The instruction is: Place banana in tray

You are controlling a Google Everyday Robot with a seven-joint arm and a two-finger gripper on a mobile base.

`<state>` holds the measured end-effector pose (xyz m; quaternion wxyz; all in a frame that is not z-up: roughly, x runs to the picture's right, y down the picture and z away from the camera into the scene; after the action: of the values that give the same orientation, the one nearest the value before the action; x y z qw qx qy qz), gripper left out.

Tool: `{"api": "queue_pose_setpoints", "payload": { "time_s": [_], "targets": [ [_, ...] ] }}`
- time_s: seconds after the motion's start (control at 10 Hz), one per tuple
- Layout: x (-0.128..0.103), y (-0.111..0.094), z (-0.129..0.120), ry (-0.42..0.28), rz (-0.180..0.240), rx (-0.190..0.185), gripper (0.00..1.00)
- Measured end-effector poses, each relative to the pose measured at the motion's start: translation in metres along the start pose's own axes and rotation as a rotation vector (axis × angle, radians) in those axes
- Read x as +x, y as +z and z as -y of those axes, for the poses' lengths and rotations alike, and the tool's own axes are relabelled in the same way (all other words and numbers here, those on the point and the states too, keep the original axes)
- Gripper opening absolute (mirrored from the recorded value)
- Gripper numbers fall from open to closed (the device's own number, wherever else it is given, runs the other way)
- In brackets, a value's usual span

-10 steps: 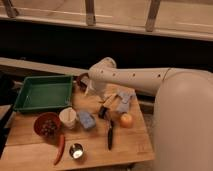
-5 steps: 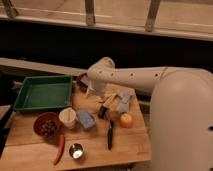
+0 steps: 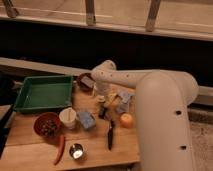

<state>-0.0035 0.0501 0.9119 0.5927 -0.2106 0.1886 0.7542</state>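
The banana (image 3: pixel 111 96) is a small pale yellowish piece lying on the wooden table, right of the tray and just beside my wrist. The tray (image 3: pixel 30 100) is large, green and rectangular, at the table's left back, with nothing showing inside it. My gripper (image 3: pixel 102 102) hangs down from the white arm (image 3: pixel 125 77) over the middle of the table. It is close to the left of the banana and right of the tray. The arm hides part of the area around the banana.
A dark-red bowl (image 3: pixel 47 125) with contents, a white cup (image 3: pixel 67 117), a blue object (image 3: pixel 86 120), a red chili (image 3: pixel 60 149), a small metal cup (image 3: pixel 76 151), a black knife (image 3: pixel 110 134), an orange fruit (image 3: pixel 126 120), a grey-blue packet (image 3: pixel 123 101) and a second bowl (image 3: pixel 84 79) stand around.
The arm has shifted slightly and fills less of the right side. The gripper has moved down and a little sideways, still near the banana. The banana and tray have not moved.
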Motion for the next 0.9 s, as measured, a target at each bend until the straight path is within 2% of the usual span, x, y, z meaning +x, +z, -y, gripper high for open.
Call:
{"api": "queue_pose_setpoints", "payload": {
  "time_s": [0.2, 0.5, 0.8, 0.9],
  "targets": [
    [-0.012, 0.010, 0.016, 0.036, 0.000, 0.017, 0.66],
    [-0.026, 0.013, 0.027, 0.073, 0.014, 0.025, 0.66],
    [-0.027, 0.021, 0.036, 0.090, -0.015, 0.021, 0.65],
    [-0.028, 0.024, 0.040, 0.087, -0.034, 0.020, 0.58]
  ]
}}
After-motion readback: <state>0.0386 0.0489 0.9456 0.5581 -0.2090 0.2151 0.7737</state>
